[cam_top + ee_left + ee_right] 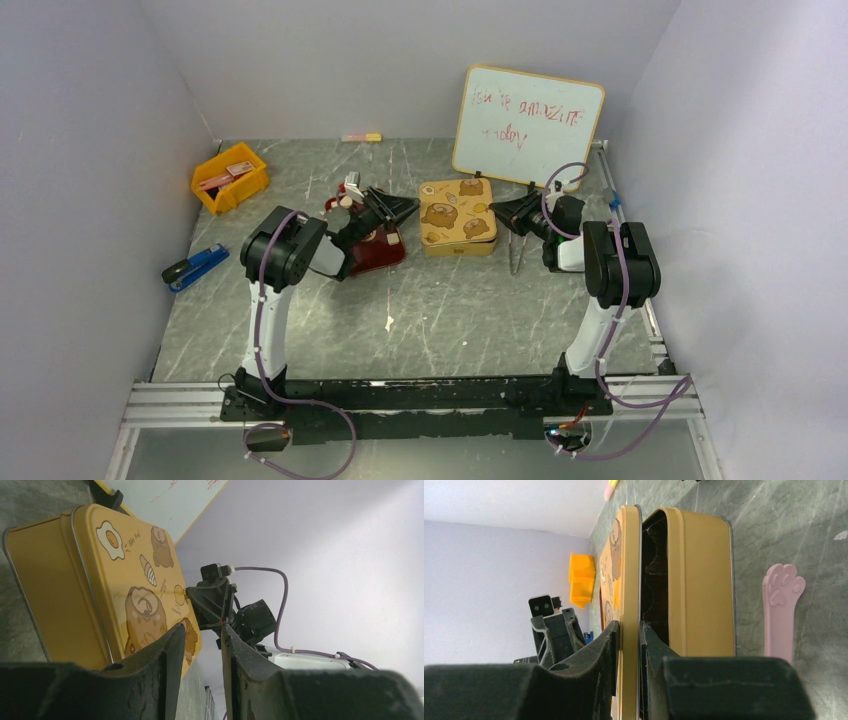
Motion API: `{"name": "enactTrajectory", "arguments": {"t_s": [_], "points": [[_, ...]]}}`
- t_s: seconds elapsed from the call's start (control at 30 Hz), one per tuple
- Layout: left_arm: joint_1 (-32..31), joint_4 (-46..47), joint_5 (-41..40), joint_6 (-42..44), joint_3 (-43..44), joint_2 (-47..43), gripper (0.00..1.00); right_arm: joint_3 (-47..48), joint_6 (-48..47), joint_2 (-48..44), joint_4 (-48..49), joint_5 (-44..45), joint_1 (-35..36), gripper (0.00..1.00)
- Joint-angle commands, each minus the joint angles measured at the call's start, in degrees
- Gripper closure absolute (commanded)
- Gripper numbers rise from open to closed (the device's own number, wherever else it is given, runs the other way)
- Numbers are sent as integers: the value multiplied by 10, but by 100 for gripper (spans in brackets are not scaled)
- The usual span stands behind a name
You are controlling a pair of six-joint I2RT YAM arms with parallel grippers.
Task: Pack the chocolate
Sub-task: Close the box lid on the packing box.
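Edgewise, right hand (629, 627) pinching tin lid (630, 555), left hand (202, 630) slightly spread, tin interior (654, 580) shadowed.

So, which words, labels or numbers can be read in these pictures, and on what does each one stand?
"You're amazing today": red handwriting on the whiteboard; it is faint, so this reading is not certain.
Small dark lettering beside the fried egg drawn on the gold tin lid: too small to read.
No other text is legible.
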Motion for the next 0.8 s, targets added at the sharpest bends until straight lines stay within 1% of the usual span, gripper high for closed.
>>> {"name": "enactTrajectory", "arguments": {"t_s": [0.0,0.77], "points": [[-4,4,12,21,-8,-17,63,11,7,0,48,-1,-2,100],[-11,-68,9,64,-15,-37,64,10,37,23,91,-2,-12,100]]}}
